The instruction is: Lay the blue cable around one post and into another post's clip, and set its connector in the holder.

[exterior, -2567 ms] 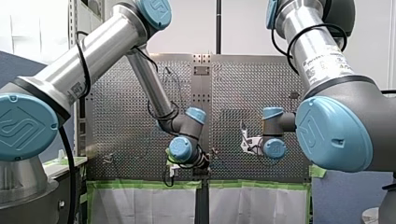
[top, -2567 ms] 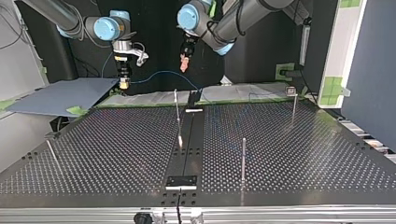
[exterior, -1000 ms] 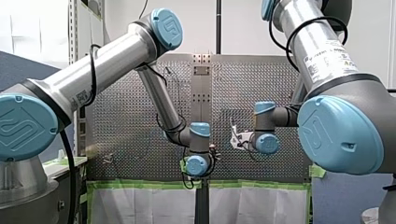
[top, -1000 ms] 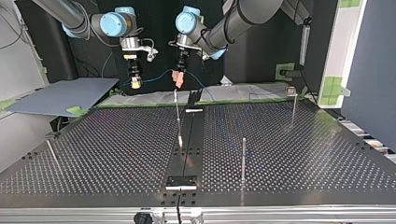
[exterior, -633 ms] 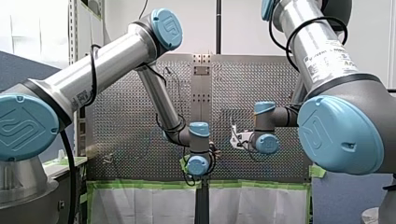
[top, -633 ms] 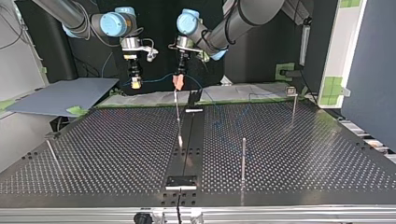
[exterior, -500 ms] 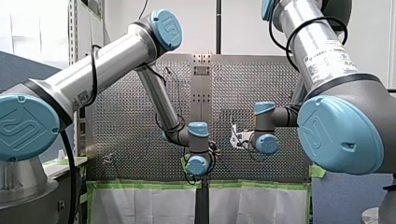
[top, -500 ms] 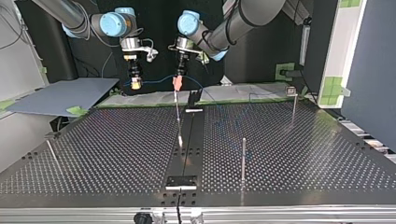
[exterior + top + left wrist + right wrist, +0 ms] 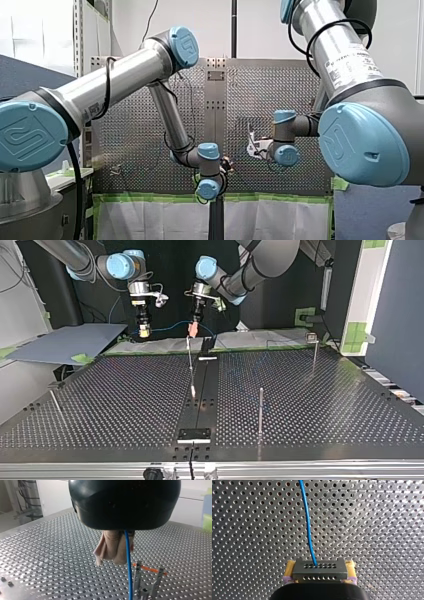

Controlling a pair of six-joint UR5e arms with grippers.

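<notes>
The holder (image 9: 195, 434) lies on the table (image 9: 310, 405) at the near edge of the top view, on the dark middle strip. The connector (image 9: 318, 573) is well apart from it, up over the table's far edge. My right gripper (image 9: 144, 331) pinches it there, its yellow pads (image 9: 290, 568) pressed on the connector's two short ends.

My left gripper (image 9: 111, 558) has its beige pads (image 9: 117, 547) pressed together on the blue cable (image 9: 308, 527), which comes out between them and hangs down. Under it stands the forked clip (image 9: 147, 587) at the tip of the middle post (image 9: 190, 362). The cable passes just beside one prong; I cannot tell whether it touches.

Against half a second ago, my left gripper has shifted a little toward the top view's right, and in the front view its wrist sits lower. My right gripper has hardly moved.

The connector's long side runs from pad to pad, with its holed face turned toward my right wrist camera. The cable leaves the middle of that face and runs almost straight ahead of the gripper, with a slight bend. In the top view the stretch between my two grippers runs across the view in a shallow arch.
</notes>
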